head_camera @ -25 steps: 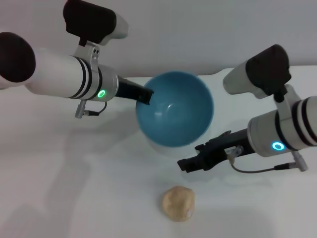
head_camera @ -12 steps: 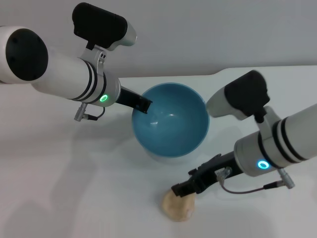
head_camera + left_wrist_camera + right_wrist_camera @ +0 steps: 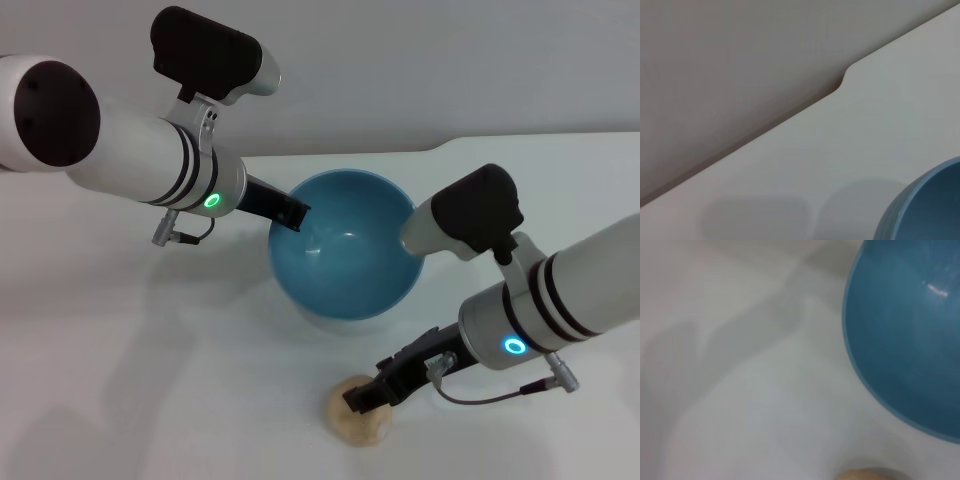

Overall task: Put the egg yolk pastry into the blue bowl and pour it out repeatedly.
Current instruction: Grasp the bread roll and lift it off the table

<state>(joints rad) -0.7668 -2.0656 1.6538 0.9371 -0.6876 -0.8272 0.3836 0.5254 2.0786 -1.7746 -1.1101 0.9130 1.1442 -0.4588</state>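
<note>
The blue bowl (image 3: 345,245) hangs tilted above the table, its opening facing up and toward me, and it looks hollow with nothing inside. My left gripper (image 3: 292,212) is shut on its left rim. The egg yolk pastry (image 3: 358,425) lies on the white table in front of the bowl. My right gripper (image 3: 367,397) sits right at the pastry's top and covers part of it. The right wrist view shows the bowl (image 3: 910,340) and a sliver of the pastry (image 3: 870,474). Part of the bowl's rim, outer wall (image 3: 930,207) and inside appears in the left wrist view.
The white table (image 3: 150,380) spreads to the left and front. Its back edge, with a notch (image 3: 845,80), meets a grey wall behind the bowl. The bowl's shadow falls on the table just beneath it.
My right arm has swung down and left, bringing its gripper from beside the bowl onto the pastry. The left arm has shifted the bowl slightly and turned its opening more upward.
</note>
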